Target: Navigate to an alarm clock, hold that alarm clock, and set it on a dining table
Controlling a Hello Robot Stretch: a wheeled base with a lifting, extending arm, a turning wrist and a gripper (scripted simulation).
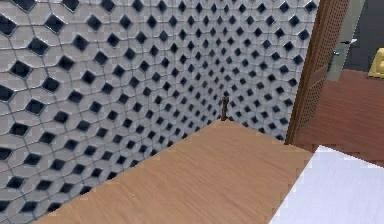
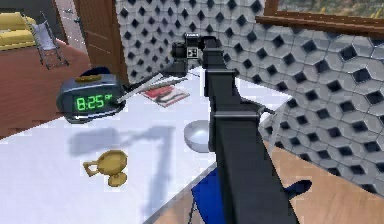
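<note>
One alarm clock [image 2: 88, 100], dark-cased with lit green digits, is held up above the white table [image 2: 40, 165]; a gold cup [image 2: 110, 168] stands nearer; the gripper [image 2: 130, 92] shows at the clock's right side, holding it; a white bowl [image 2: 200, 133] sits further right.

1. An alarm clock [image 2: 85, 100] with green digits is held above a white table [image 2: 40, 175].
2. The gripper [image 2: 128, 93] ends beside the clock, holding it.
3. A gold cup [image 2: 108, 167], white bowl [image 2: 198, 133] and book [image 2: 165, 95] share the table.
</note>
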